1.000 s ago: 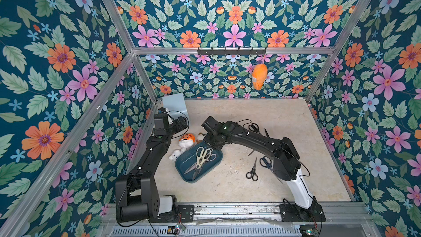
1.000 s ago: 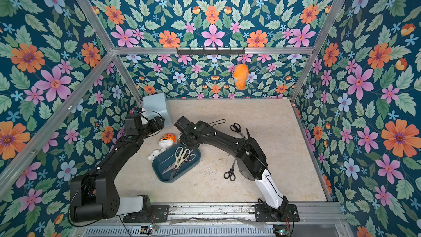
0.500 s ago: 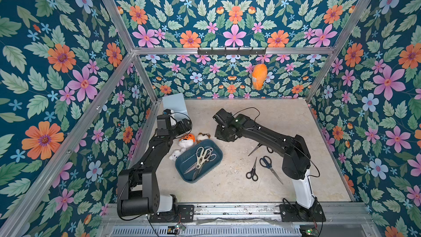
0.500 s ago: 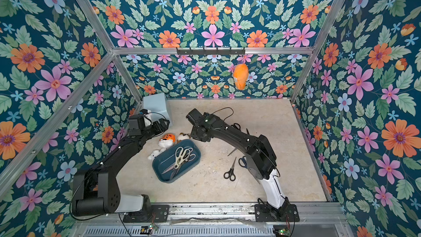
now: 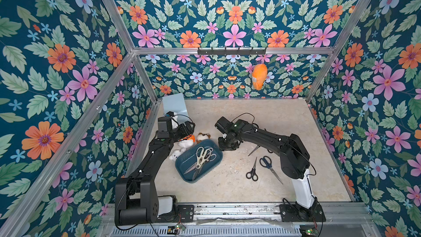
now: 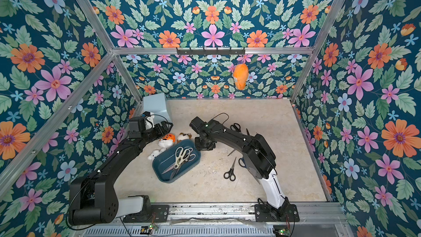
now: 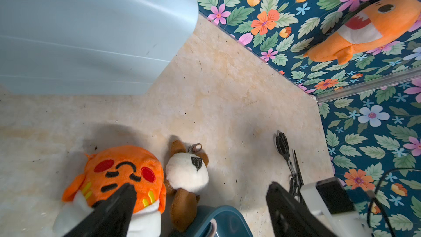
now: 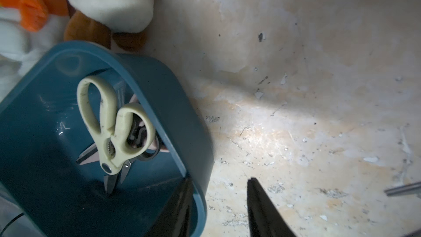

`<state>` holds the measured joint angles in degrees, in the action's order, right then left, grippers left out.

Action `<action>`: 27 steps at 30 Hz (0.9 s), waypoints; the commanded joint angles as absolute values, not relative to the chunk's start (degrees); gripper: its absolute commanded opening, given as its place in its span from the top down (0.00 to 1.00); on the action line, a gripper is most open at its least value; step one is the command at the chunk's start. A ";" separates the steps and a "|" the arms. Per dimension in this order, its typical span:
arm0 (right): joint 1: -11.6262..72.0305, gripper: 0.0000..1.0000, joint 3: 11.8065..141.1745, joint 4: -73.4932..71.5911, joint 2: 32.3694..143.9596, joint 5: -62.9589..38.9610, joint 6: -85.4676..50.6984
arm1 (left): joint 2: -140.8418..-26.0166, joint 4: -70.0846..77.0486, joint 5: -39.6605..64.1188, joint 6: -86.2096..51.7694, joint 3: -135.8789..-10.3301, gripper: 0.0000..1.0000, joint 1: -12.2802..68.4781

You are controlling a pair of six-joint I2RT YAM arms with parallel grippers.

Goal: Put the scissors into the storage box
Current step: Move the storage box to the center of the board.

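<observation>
In both top views the storage box (image 5: 181, 164) (image 6: 159, 163) lies aslant on the table (image 5: 227, 188) between the two arms. Inside it, the cream-handled shears (image 5: 201, 156) (image 6: 180, 157) lie crossed over other pairs. A small black-handled pair (image 5: 252, 172) and a blue-handled pair (image 5: 268, 164) lie on the table outside the box, near the right arm. In a top view a third loose pair (image 6: 235, 126), also black, shows beyond that arm. The left gripper (image 5: 189, 126) hangs open above the plush toys (image 5: 192, 138) just beyond the box. The right gripper (image 5: 227, 145) points down at the box's far corner on the right arm's side.

In the left wrist view, the left gripper (image 7: 201, 185) has its jaws wide apart above an orange plush (image 7: 123, 167) and a brown-and-white plush (image 7: 186, 172). A corner of the storage box (image 7: 227, 215) shows just beside them. The pale blue block (image 7: 91, 30) stands beyond, and the third loose pair (image 7: 283, 144) lies near the wall.

In the right wrist view, the right gripper (image 8: 219, 180) is partly open and straddles the wall of the storage box (image 8: 193, 144), with one finger (image 8: 182, 201) inside and the other outside. Bare table shows between the wall and the outer finger. The cream-handled shears (image 8: 111, 128) lie in the box on top of the other pairs.
</observation>
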<state>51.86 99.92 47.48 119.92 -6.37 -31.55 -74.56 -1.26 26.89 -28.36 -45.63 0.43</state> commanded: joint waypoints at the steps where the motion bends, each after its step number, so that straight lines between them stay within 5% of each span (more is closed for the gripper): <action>1: 52.56 0.59 100.37 46.69 121.10 -9.23 -29.19 | -74.52 -2.67 27.23 -28.38 -46.36 0.05 0.36; 8: 52.56 0.64 103.98 50.90 124.53 -8.35 -26.92 | -74.63 -4.17 27.16 -27.92 -47.46 0.05 0.41; 15: 52.24 0.81 107.24 57.81 126.14 -0.56 -20.23 | -73.21 -5.54 26.47 -26.96 -47.72 0.05 0.39; 27: 47.68 0.84 116.41 64.60 130.12 12.82 -5.43 | -73.30 -5.62 26.81 -26.81 -48.17 0.05 0.38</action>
